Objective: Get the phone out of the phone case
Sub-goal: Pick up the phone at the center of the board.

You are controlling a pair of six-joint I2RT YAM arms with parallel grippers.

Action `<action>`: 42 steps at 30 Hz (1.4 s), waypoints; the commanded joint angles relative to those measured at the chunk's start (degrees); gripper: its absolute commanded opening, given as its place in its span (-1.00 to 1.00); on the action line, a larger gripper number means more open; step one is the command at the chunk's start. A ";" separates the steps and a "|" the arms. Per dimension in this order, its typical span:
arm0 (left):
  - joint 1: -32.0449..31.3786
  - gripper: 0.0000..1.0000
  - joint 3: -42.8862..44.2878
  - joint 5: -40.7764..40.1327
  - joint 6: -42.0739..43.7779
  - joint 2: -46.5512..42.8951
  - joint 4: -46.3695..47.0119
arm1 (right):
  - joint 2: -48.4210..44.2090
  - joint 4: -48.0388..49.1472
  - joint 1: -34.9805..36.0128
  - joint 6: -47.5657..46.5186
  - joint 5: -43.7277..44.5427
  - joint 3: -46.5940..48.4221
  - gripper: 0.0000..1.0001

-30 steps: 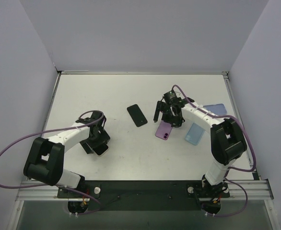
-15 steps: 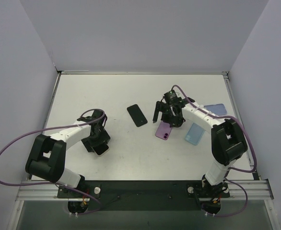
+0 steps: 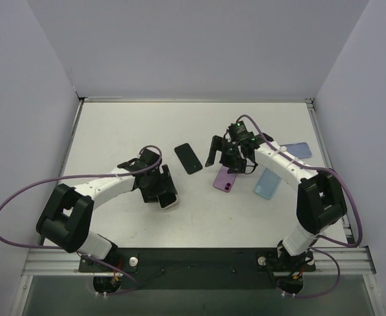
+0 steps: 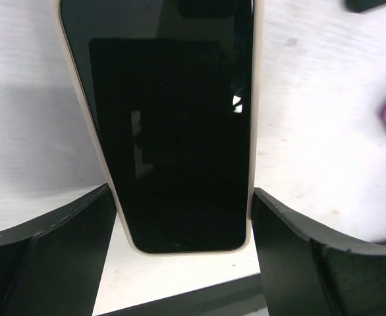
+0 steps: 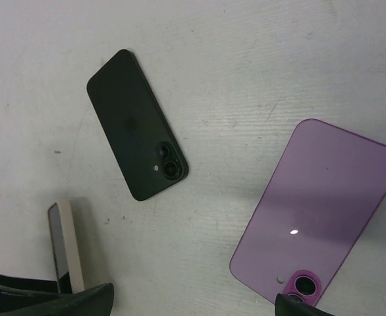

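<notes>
**A:** What do we see overall?

**B:** We look down on a white desk [image 3: 114, 131] walled on three sides. A left arm [image 3: 104, 184] and a right arm [image 3: 282, 161] reach in from its near edge.

**A:** Where is the task's phone?

**B:** It is left of the desk's middle, nearer the near edge than the far one, at the left end effector [image 3: 164, 191]. In the left wrist view we see that end effector [image 4: 182, 192] gripping the phone [image 4: 173, 131] across its width. One dark finger [image 4: 55, 263] sits against each long side of the cream case [image 4: 251, 118]. The phone is inside that case, with its dark screen facing the camera. We cannot tell whether it rests on the desk or is raised off it.

**A:** And the other end effector?

**B:** The right end effector [image 3: 227, 155] hovers right of the middle. Its jaws are spread wide and we see nothing between them.

**A:** What else lies on the desk?

**B:** A purple phone [image 3: 224, 178] lies back up just beneath the right end effector. A black phone [image 3: 188, 158], also back up, lies near the middle, apart from the purple one. A light blue case [image 3: 267, 184] lies toward the right edge. A second blue case [image 3: 297, 150] lies beyond it, partly hidden by the right arm.
</notes>
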 commanded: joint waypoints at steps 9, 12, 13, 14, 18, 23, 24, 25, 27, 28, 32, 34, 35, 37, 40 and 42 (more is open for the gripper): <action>-0.81 -0.25 2.81 19.56 0.36 -1.12 16.73 | 1.39 6.88 1.96 7.01 -12.49 -0.03 0.86; -0.81 -0.25 2.11 21.67 -0.69 -0.77 19.10 | 3.49 7.94 2.48 8.77 -14.78 0.15 0.85; -0.72 -0.25 1.58 22.20 -0.87 -0.59 20.32 | 4.89 7.95 2.57 9.47 -15.74 0.33 0.84; -0.81 -0.24 1.49 22.81 -1.04 -0.51 20.77 | 5.60 7.95 2.84 9.82 -16.36 0.24 0.78; -0.72 -0.25 0.96 23.26 -2.01 -0.33 22.09 | 8.94 9.60 3.98 11.93 -19.26 -0.37 0.56; -0.81 -0.25 0.35 23.17 -1.93 -0.51 22.18 | 11.76 15.14 5.56 15.71 -24.61 -2.66 0.03; -0.81 -0.25 0.26 23.17 -1.93 -0.42 22.18 | 12.28 16.89 5.74 17.02 -25.50 -2.92 -0.06; -0.81 -0.25 0.17 23.17 -1.93 -0.42 22.27 | 12.90 17.87 5.83 17.64 -26.29 -3.10 -0.16; -0.81 -0.25 0.00 23.08 -1.75 -0.50 22.27 | 13.25 21.63 6.18 19.92 -28.49 -3.89 -0.43; -0.81 -0.24 0.00 23.17 -1.84 -0.51 22.18 | 13.25 22.35 6.18 20.37 -28.84 -4.07 -0.69; -0.81 0.85 0.52 24.13 -1.14 -1.12 21.57 | 12.73 22.10 5.83 19.50 -28.67 -3.01 -1.00; -0.81 0.89 0.87 24.66 -0.26 -1.91 20.34 | 11.85 21.75 5.56 17.93 -28.50 -2.31 -1.00; -0.81 0.89 0.87 24.93 0.01 -2.35 20.07 | 11.67 21.31 5.48 17.39 -28.50 -2.05 -1.00; -0.63 0.91 0.79 25.45 0.45 -4.01 20.07 | 10.89 21.13 5.04 15.55 -28.67 -1.78 -1.00; 1.65 0.92 -1.66 29.12 -1.91 -5.94 23.74 | 9.39 21.13 4.16 13.96 -28.94 -1.87 -1.00; 4.28 0.92 -4.39 30.90 -6.55 -7.00 30.92 | 8.43 21.65 3.81 12.21 -29.20 -2.40 -1.00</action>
